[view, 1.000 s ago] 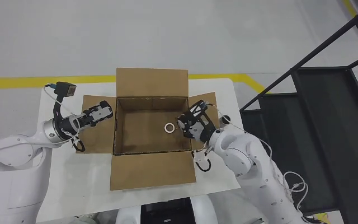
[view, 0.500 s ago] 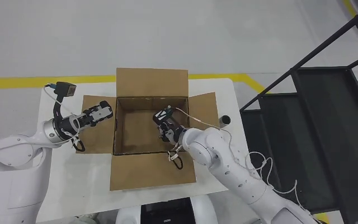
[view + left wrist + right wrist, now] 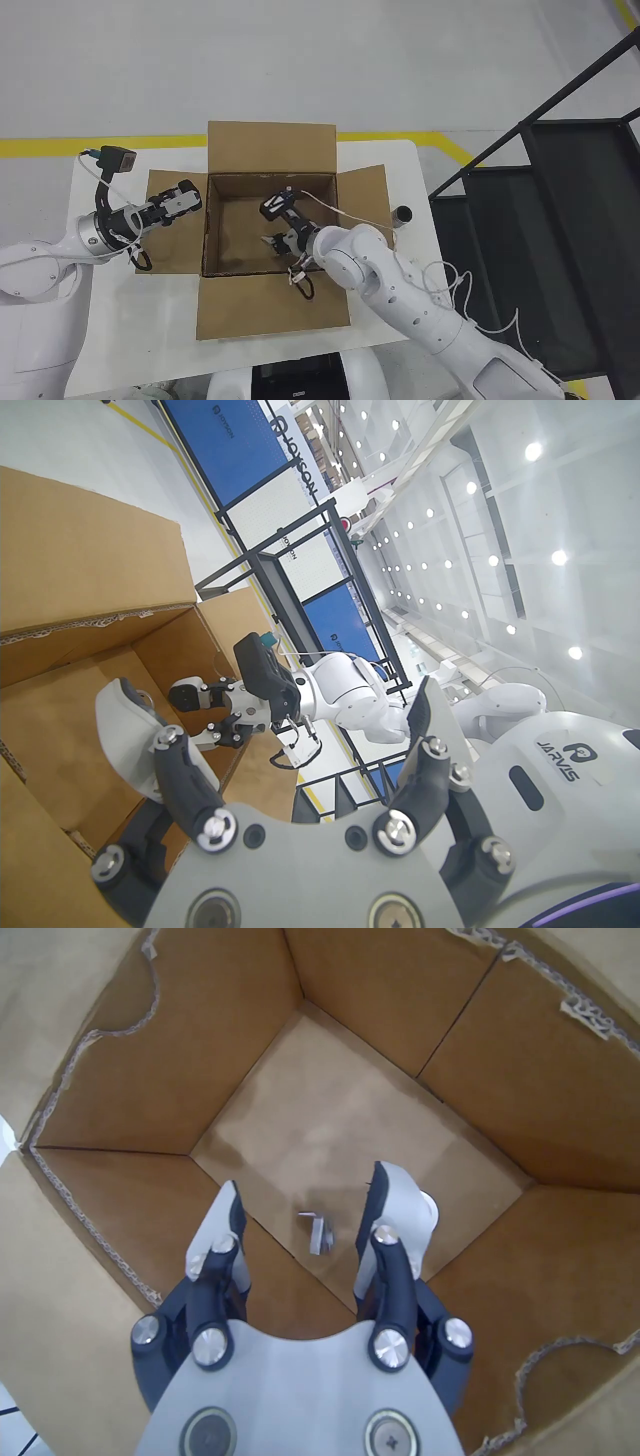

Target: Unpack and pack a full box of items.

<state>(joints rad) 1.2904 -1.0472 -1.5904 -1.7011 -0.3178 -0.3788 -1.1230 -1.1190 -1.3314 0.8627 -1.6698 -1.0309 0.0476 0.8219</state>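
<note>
The open cardboard box [image 3: 270, 150] stands in the middle of the white table. My right gripper [image 3: 278, 238] hangs inside it, open, high above the floor. In the right wrist view the right gripper [image 3: 307, 1185] has a small grey metal bracket [image 3: 317, 1235] lying on the box floor between its fingers, just let go. A white ring-shaped item [image 3: 429, 1210] peeks out behind one finger. My left gripper [image 3: 185, 198] is open over the box's left flap, outside the box. From the left wrist view the left gripper [image 3: 272, 700] faces the right gripper [image 3: 192, 720] across the box.
A small dark cylinder [image 3: 403, 214] stands on the table [image 3: 390, 160] just past the box's right flap. All the box flaps [image 3: 270, 305] are folded outward. A black metal stair frame [image 3: 570, 190] stands to the right of the table.
My right arm has swung from the box's right flap leftward and down into the box, covering the white ring in the top view. The left arm has not moved.
</note>
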